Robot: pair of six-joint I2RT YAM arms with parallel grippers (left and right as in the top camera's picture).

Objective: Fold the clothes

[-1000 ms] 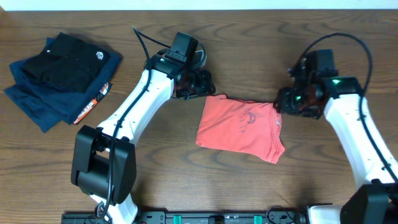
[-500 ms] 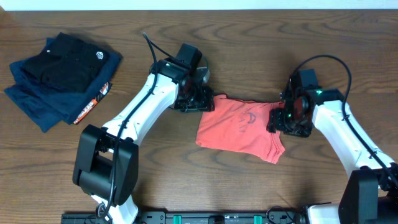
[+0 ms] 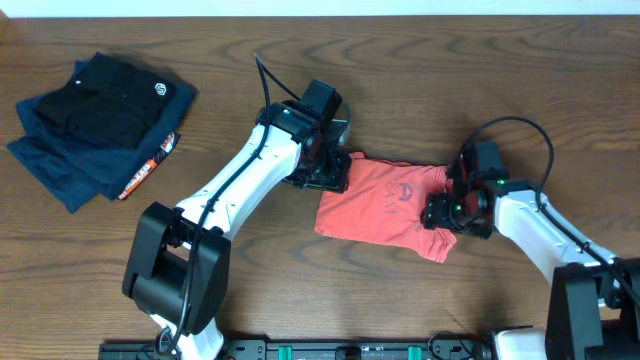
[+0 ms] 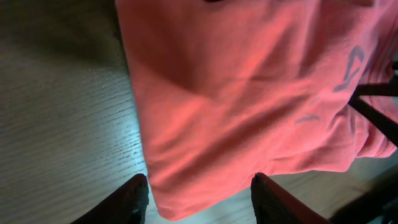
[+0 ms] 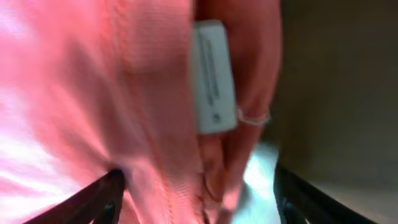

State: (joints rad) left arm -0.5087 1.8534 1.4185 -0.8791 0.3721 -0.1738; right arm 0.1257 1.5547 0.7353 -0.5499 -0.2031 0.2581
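Observation:
The coral-red T-shirt (image 3: pixel 385 203) lies folded in a small rectangle at the table's middle, its dark lettering facing up. My left gripper (image 3: pixel 327 172) is low over the shirt's far left corner. In the left wrist view its jaws are open with the shirt's corner (image 4: pixel 205 124) between the fingertips (image 4: pixel 132 198). My right gripper (image 3: pixel 440 212) is low over the shirt's right edge. Its jaws are open around the bunched edge (image 5: pixel 155 124) beside the white neck tag (image 5: pixel 213 77).
A pile of dark navy and black folded garments (image 3: pixel 95 120) with an orange-striped label (image 3: pixel 150 165) lies at the far left. Bare wooden table (image 3: pixel 300 290) surrounds the shirt.
Both grippers have moved inward and down from beside the shirt onto its left corner and right edge. The shirt has not visibly moved.

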